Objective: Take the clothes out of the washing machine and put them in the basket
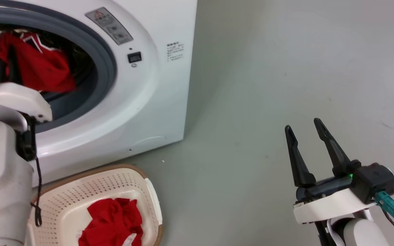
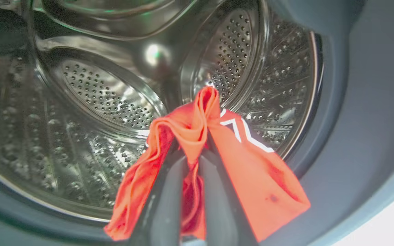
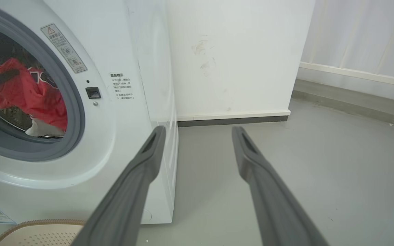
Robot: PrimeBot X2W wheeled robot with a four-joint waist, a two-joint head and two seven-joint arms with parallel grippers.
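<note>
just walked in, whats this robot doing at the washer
The robot is unloading the washing machine. Its left end effector is inside the steel drum, shut on a red garment with white trim. A second red garment already lies in the basket, which stands on the floor in front of the machine. The right end effector hangs open over the floor, holding nothing.

L: my left tool (image 2: 194, 150) has both fingers pinched together on a red garment (image 2: 251, 171); my left forearm (image 1: 2, 177) rises at the head view's lower left | R: my right tool (image 1: 302, 123) has its fingers spread wide, tips angled up and slightly left, wrist low at the lower right
</note>
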